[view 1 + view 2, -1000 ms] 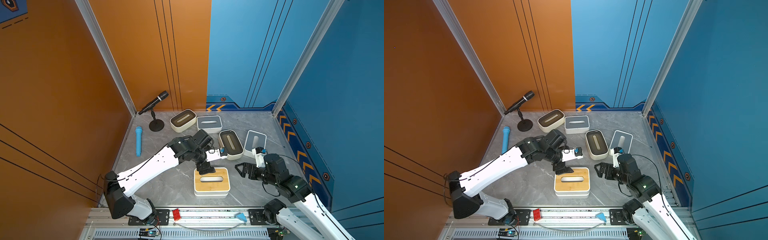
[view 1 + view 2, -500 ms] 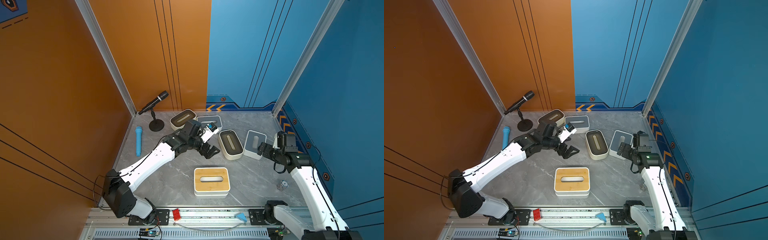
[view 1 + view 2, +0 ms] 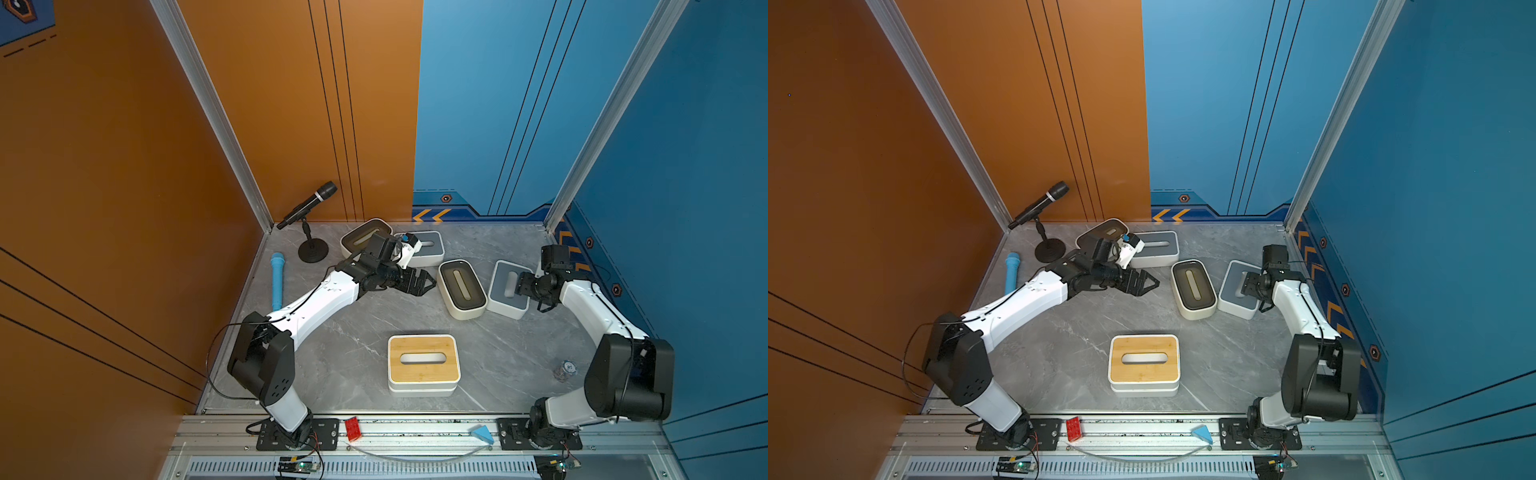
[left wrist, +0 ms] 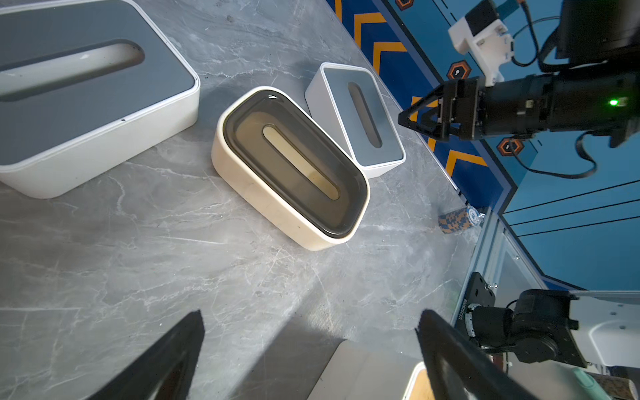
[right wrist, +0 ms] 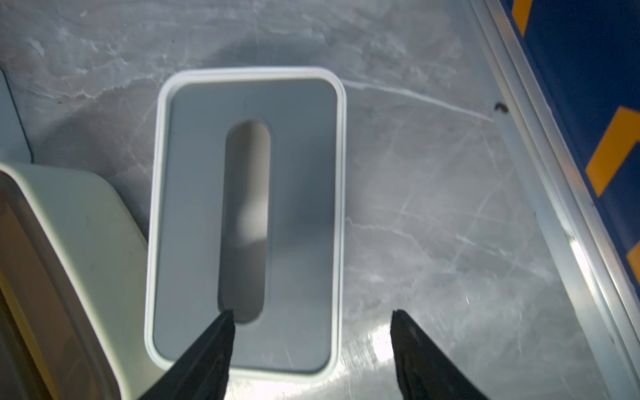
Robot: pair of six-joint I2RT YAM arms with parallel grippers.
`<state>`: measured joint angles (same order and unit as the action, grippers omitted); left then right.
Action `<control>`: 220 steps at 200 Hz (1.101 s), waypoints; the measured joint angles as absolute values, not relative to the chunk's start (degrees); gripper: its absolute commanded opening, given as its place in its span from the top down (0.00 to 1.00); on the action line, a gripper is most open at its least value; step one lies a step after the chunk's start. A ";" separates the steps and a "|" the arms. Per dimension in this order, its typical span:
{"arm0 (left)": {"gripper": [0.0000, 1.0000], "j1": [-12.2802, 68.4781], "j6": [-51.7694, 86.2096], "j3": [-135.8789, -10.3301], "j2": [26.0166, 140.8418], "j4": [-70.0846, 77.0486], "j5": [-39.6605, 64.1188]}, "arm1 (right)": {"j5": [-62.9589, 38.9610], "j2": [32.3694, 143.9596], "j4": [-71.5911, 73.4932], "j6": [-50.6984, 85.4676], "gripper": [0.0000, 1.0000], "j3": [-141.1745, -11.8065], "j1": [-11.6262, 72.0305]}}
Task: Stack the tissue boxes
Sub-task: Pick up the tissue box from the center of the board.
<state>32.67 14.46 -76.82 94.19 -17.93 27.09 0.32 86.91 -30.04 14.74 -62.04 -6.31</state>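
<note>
Tissue box (image 5: 304,173) at 2 o'clock: right tool (image 5: 310,317), half-wide, empty, straddles 1 wall off-centre, so a lift may tilt it. Left tool (image 4: 311,313) wide, empty.

Left arm (image 3: 328,293) partly hides far dark-lidded box (image 3: 357,236)

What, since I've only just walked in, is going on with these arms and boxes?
Box stacking, partway done. The bamboo-lidded box sits on a white box near the front. The right gripper hovers open over a grey-lidded box, not gripping it. The left gripper is open and empty beside a brown-lidded box.
</note>
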 measured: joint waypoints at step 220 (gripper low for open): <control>0.02 32.25 14.66 -77.49 94.74 -17.30 36.40 | 1.54 98.35 -30.61 12.64 0.39 -66.61 -6.24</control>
